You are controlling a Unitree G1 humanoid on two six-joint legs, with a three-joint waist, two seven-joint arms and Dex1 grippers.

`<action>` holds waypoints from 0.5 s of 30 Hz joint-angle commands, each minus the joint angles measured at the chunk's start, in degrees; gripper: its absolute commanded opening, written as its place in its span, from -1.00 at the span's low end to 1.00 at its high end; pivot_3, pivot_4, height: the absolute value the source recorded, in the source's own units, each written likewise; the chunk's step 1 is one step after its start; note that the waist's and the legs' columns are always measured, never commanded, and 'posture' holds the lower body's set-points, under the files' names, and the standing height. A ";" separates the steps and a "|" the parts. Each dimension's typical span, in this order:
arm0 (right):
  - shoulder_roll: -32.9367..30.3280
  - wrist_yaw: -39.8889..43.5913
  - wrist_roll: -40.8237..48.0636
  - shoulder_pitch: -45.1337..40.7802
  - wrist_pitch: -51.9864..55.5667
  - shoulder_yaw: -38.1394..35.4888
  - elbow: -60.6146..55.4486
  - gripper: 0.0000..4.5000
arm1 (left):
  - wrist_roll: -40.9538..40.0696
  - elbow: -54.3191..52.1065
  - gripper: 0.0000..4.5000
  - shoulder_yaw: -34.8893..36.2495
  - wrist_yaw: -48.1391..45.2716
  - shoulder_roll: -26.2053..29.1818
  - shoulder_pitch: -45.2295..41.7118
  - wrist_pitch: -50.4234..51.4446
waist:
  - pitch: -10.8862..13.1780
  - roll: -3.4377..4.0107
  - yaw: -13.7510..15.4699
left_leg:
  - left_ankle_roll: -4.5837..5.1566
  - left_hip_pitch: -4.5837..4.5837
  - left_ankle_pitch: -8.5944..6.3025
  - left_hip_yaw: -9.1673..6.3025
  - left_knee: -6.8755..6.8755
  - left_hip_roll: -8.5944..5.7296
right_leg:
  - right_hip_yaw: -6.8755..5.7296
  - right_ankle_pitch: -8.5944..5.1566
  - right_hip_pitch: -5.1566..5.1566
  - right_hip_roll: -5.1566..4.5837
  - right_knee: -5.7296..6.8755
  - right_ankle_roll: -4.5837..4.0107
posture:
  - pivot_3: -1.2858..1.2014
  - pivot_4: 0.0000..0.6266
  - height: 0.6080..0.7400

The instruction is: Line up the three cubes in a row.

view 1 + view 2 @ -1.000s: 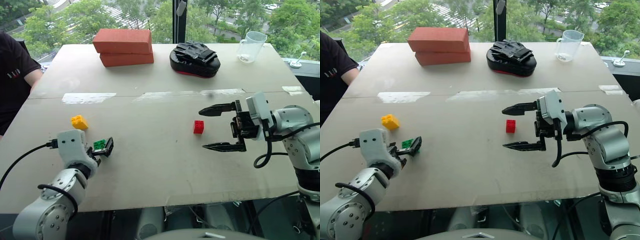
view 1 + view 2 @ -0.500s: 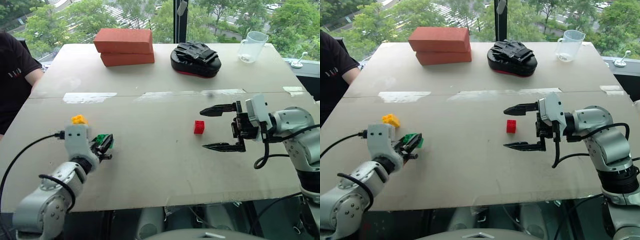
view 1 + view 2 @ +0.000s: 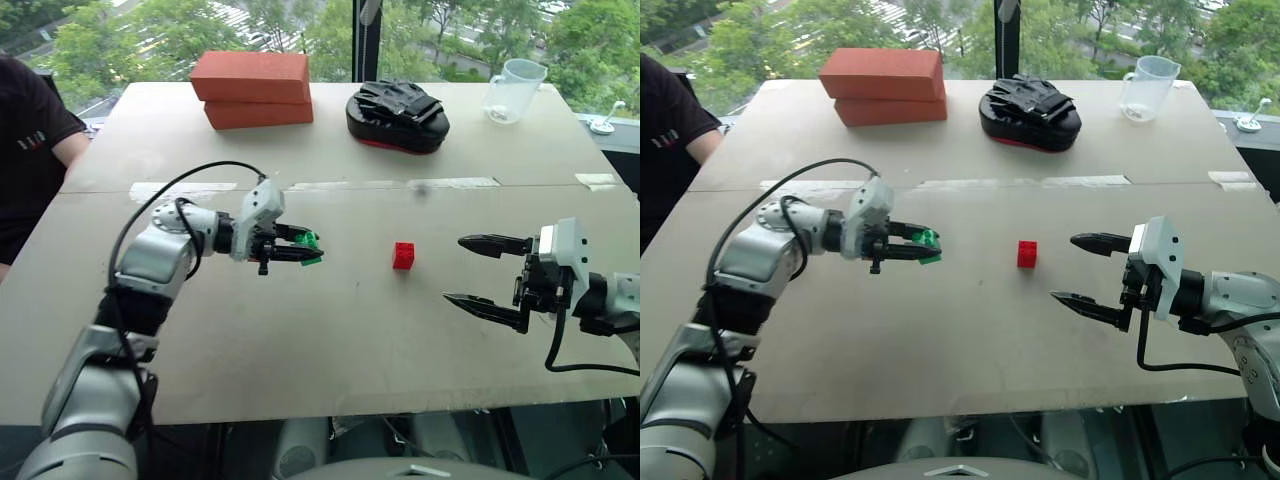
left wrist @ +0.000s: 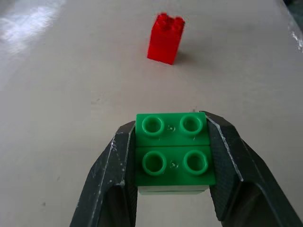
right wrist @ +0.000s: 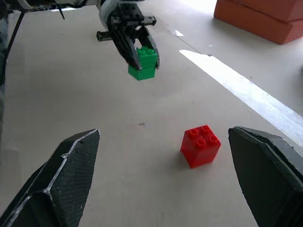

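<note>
Since a second ago our left gripper [image 3: 300, 247] has carried the green cube [image 3: 309, 241], pinched, off the surface toward the red cube [image 3: 404, 255], which lies straight ahead of it, with our spread right gripper [image 3: 482, 274] beyond.

A: Surface?
B: Pale table [image 3: 330, 330], a taped seam [image 3: 440, 183] running across it.

A: Resting on it?
B: Red block [image 3: 404, 256] near the middle, studs up. At the far edge, two stacked bricks [image 3: 255, 90], a black padded mitt [image 3: 395, 116] beside them, and a clear measuring jug [image 3: 512, 90] at the far right corner.
</note>
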 commanded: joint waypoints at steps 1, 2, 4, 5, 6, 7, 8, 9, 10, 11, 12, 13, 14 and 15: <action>-0.43 -2.47 0.75 1.41 -0.19 -2.55 -3.59 1.00 | 4.86 9.63 -0.42 -1.97 -2.88 -4.66 -6.36 -7.74 | 0.07 -0.13 0.04 | 0.00 -0.01 0.00 -0.02 0.00 0.02 | 0.01 -0.01 -0.01 0.03 0.00 0.01 | 0.03 -0.52 1.00; -0.37 -3.04 0.70 1.91 -0.13 -2.52 -4.11 1.00 | 5.98 12.12 -0.42 -2.30 -3.34 -5.93 -7.57 -9.85 | 0.09 -0.17 0.16 | 0.01 0.00 -0.01 -0.09 0.00 0.04 | 0.00 -0.01 0.02 0.05 0.01 0.01 | 0.03 -0.52 1.00; -0.35 -4.17 0.77 2.95 0.13 -2.61 -4.97 1.00 | 7.72 16.47 -0.42 -2.49 -4.18 -8.56 -9.68 -13.00 | 0.09 -0.18 0.13 | 0.01 -0.02 -0.01 -0.11 0.02 0.04 | 0.01 -0.01 0.00 0.06 0.01 0.02 | 0.03 -0.52 1.00; -0.43 -4.49 0.81 3.49 0.10 -2.65 -5.36 1.00 | 8.86 18.58 -0.42 -2.70 -4.53 -9.69 -10.62 -14.79 | 0.10 -0.19 0.07 | 0.01 -0.01 -0.01 -0.10 0.02 0.04 | 0.05 -0.02 0.00 0.06 0.00 0.03 | 0.03 -0.52 1.00; -0.53 -4.70 0.88 3.85 0.03 -2.67 -5.59 1.00 | 9.73 20.27 -0.42 -2.71 -4.85 -10.48 -11.32 -16.13 | 0.10 -0.20 -0.17 | 0.02 -0.02 -0.01 -0.09 0.02 0.05 | 0.06 -0.02 0.00 0.06 0.00 0.03 | 0.03 -0.52 1.00; -0.61 -4.89 0.92 4.02 -0.02 -2.58 -5.75 1.00 | 10.42 21.65 -0.42 -2.56 -5.15 -10.95 -11.82 -17.26 | 0.10 -0.20 -0.31 | 0.02 -0.01 -0.01 -0.07 0.02 0.05 | 0.12 -0.01 0.00 0.06 0.00 0.03 | 0.03 -0.52 1.00; -0.82 -5.12 0.99 4.31 0.19 -2.63 -5.93 1.00 | 11.16 22.91 -0.42 -2.46 -4.90 -11.57 -12.38 -18.13 | 0.11 -0.21 -0.45 | 0.02 0.00 -0.02 -0.07 0.03 0.05 | 0.12 -0.01 0.00 0.06 0.01 0.03 | 0.03 -0.52 1.00; -1.06 -5.17 1.09 4.64 0.32 -2.78 -6.07 1.00 | 12.01 23.83 -0.42 -2.58 -4.76 -11.99 -12.88 -19.11 | 0.11 -0.21 -0.54 | 0.02 -0.01 -0.01 -0.09 0.03 0.06 | 0.11 -0.01 0.00 0.06 0.01 0.03 | 0.03 -0.52 1.00; -1.29 -5.22 1.18 4.91 0.40 -2.95 -6.19 1.00 | 12.79 24.56 -0.42 -2.69 -4.79 -12.33 -13.37 -19.86 | 0.12 -0.23 -0.57 | 0.03 0.00 -0.02 -0.10 0.03 0.06 | 0.10 -0.01 0.00 0.06 0.01 0.04 | 0.03 -0.52 1.00; -1.48 -5.26 1.29 5.11 0.46 -3.11 -6.28 1.00 | 13.47 25.34 -0.42 -2.60 -4.33 -12.72 -13.95 -20.24 | 0.12 -0.23 -0.58 | 0.03 -0.01 -0.02 -0.15 0.03 0.07 | 0.07 -0.01 0.00 0.06 0.02 0.04 | 0.03 -0.52 1.00; -1.62 -5.33 1.40 5.19 0.54 -3.19 -6.37 1.00 | 14.23 26.08 -0.42 -2.53 -3.82 -12.99 -14.49 -20.96 | 0.12 -0.23 -0.58 | 0.03 -0.01 -0.02 -0.17 0.03 0.07 | 0.05 -0.01 0.01 0.06 0.03 0.04 | 0.03 -0.52 1.00; -1.72 -5.43 1.47 5.20 0.66 -3.21 -6.46 1.00 | 14.78 26.65 -0.42 -2.42 -3.69 -13.26 -14.94 -21.32 | 0.12 -0.24 -0.58 | 0.03 -0.01 -0.02 -0.18 0.03 0.07 | 0.05 -0.01 0.01 0.05 0.04 0.04 | 0.03 -0.52 1.00; -1.81 -5.59 1.55 5.16 0.80 -3.14 -6.56 1.00 | 15.14 27.13 -0.42 -2.24 -3.63 -13.55 -15.29 -21.49 | 0.12 -0.24 -0.58 | 0.03 -0.01 -0.02 -0.20 0.05 0.07 | 0.05 -0.01 0.02 0.05 0.04 0.04 | 0.03 -0.52 1.00; -1.90 -5.74 1.66 5.11 0.92 -3.07 -6.64 1.00 | 15.42 27.49 -0.42 -2.10 -3.72 -13.74 -15.51 -21.74 | 0.12 -0.24 -0.60 | 0.03 -0.01 -0.01 -0.20 0.06 0.08 | 0.05 -0.01 0.02 0.05 0.04 0.05 | 0.03 -0.52 1.00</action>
